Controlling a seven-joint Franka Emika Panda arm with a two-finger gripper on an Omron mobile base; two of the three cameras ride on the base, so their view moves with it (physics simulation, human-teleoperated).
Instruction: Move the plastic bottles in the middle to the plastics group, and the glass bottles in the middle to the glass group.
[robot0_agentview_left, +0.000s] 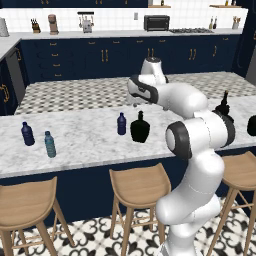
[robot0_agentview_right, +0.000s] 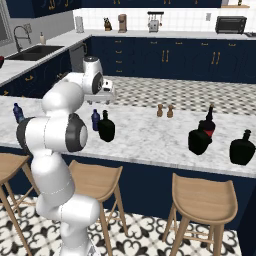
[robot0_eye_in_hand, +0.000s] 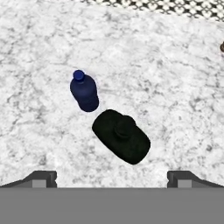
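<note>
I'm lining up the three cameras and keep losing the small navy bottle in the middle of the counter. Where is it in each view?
Left base view: navy bottle at centre, just left of the black bottle.
Right base view: navy bottle left of centre, beside the arm, again left of the black bottle.
Hand view: navy bottle upper left of the black bottle.
Shared landmark: that black bottle, its neighbour.

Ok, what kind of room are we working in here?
A home-style kitchen, by the look of it: a marble island counter with wooden bar stools tucked under it, navy cabinets along the back wall, and a toaster oven on the far worktop.
</note>
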